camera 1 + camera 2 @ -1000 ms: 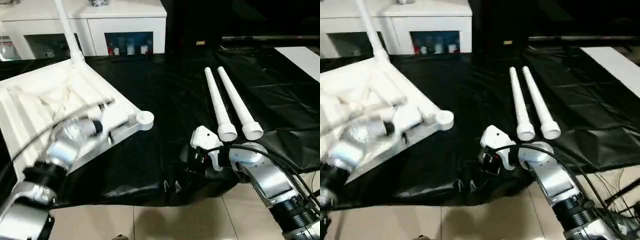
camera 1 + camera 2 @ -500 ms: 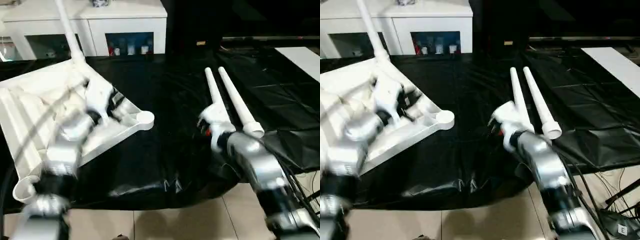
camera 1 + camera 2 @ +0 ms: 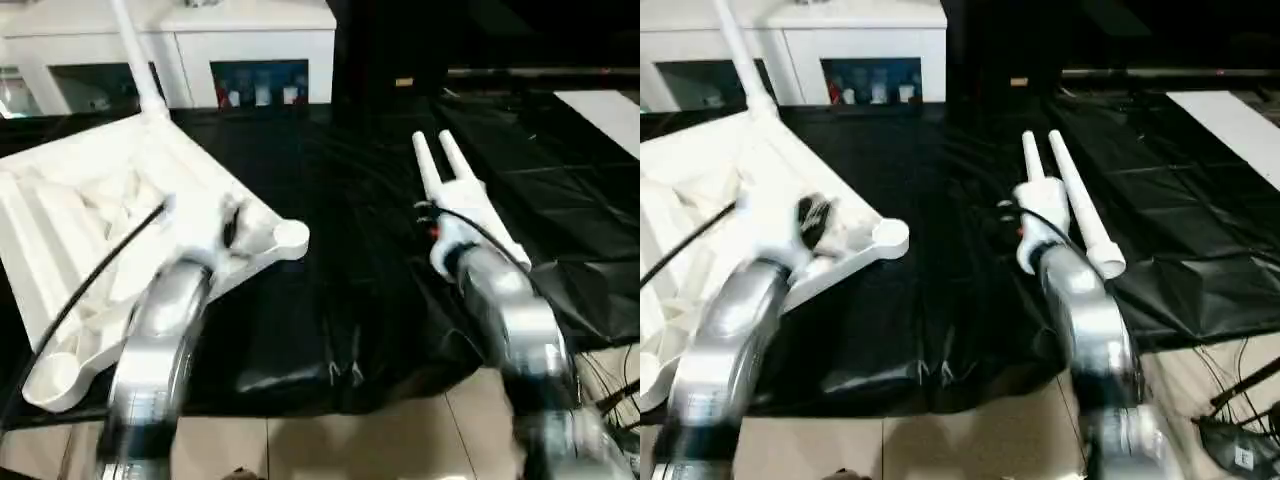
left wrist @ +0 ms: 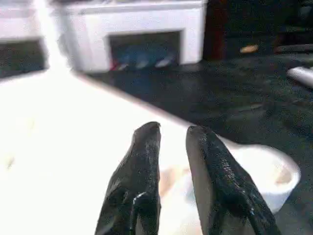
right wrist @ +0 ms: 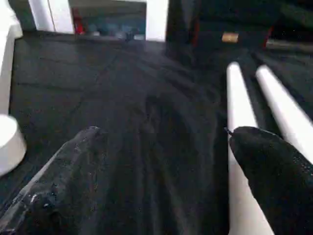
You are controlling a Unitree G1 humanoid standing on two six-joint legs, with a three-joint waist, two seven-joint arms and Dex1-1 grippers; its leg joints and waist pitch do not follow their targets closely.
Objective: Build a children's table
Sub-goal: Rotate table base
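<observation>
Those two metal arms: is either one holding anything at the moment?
No. The left gripper hovers over the upturned tabletop; the right gripper gapes empty beside two loose legs.

Looked like a robot test room or lab: work table (image 3: 330,330) draped in black plastic sheeting, pale tiled floor (image 3: 330,445) below its near edge, white cabinet (image 3: 250,45) with open shelves of small items behind, cables (image 3: 1230,400) on the floor.

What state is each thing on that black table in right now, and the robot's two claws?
Tabletop: upside down, ribbed side up.
Fitted leg: upright in far corner socket.
Near socket: empty.
Two loose legs: lying side by side.
Left gripper: narrowly open, empty.
Right gripper: wide open, empty.
</observation>
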